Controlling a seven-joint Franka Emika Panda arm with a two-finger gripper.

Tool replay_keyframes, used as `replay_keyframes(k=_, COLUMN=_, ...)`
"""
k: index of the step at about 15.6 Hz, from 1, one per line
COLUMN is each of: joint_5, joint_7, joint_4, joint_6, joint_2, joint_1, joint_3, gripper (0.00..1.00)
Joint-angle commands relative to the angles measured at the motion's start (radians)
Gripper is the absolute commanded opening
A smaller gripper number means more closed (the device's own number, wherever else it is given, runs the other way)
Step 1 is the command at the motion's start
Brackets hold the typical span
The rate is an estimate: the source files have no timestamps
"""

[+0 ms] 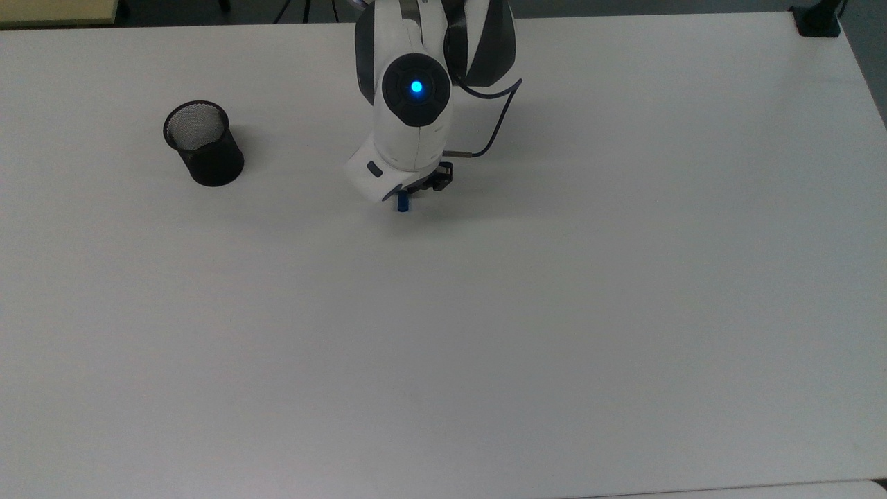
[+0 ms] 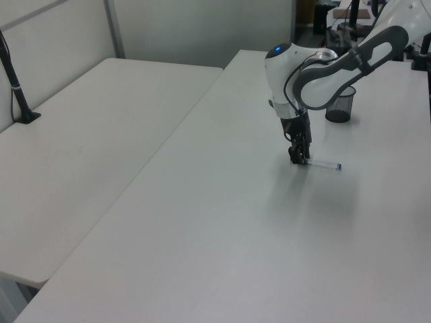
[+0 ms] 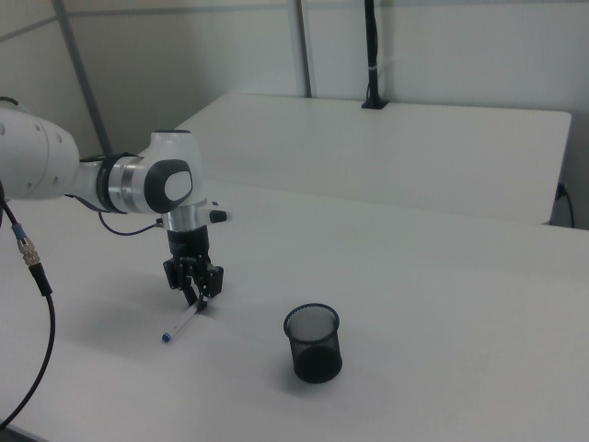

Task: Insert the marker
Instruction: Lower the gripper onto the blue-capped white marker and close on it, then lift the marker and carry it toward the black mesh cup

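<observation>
The marker, white-barrelled with a blue cap, lies flat on the white table. In the top view its blue cap sticks out from under the arm's hand. My gripper points straight down at the table surface and is shut on the marker near its cap end. In the right view the gripper meets the marker, whose small blue end points toward the camera. The black mesh cup stands upright and apart, at the top view's left of the gripper.
The mesh cup is the nearest other object, with bare tabletop between it and the gripper. A second white table adjoins at the left view's left. A black clamp sits at the top view's far right corner.
</observation>
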Motion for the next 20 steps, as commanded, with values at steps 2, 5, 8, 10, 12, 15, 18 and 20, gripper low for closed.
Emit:
replay_keyframes(k=2, joint_5=-0.01, joint_7=0.036, joint_4=0.008, joint_6=0.048, joint_2=0.015, joint_1=0.016, joint_3=-0.011, gripper=0.0)
replay_keyframes(k=5, joint_5=-0.007, joint_7=0.043, joint_4=0.053, joint_6=-0.004, joint_2=-0.063, joint_1=0.004, joint_3=-0.018, gripper=0.0)
replay_keyframes(k=8, joint_5=-0.005, joint_7=0.031, joint_4=0.065, joint_6=-0.035, joint_2=-0.158, joint_1=-0.033, joint_3=-0.018, gripper=0.0)
replay_keyframes(k=10, joint_5=-0.007, joint_7=0.028, joint_4=0.062, joint_6=-0.035, joint_2=-0.209, joint_1=-0.063, joint_3=-0.018, gripper=0.0)
replay_keyframes(k=12, joint_5=-0.007, joint_7=0.01, joint_4=0.062, joint_6=-0.035, joint_2=-0.243, joint_1=-0.105, joint_3=-0.018, gripper=0.0)
replay_keyframes(k=15, joint_5=-0.007, joint_7=0.0, joint_4=0.056, joint_6=-0.019, joint_2=-0.287, joint_1=-0.18, joint_3=-0.018, gripper=0.0)
replay_keyframes(k=18, joint_5=-0.007, joint_7=-0.043, joint_4=0.033, joint_6=0.019, joint_2=-0.332, joint_1=-0.238, joint_3=-0.018, gripper=0.0)
replay_keyframes(k=20, joint_5=-0.007, joint_7=-0.07, joint_4=-0.028, joint_6=0.095, joint_2=-0.381, joint_1=-0.269, joint_3=-0.018, gripper=0.0)
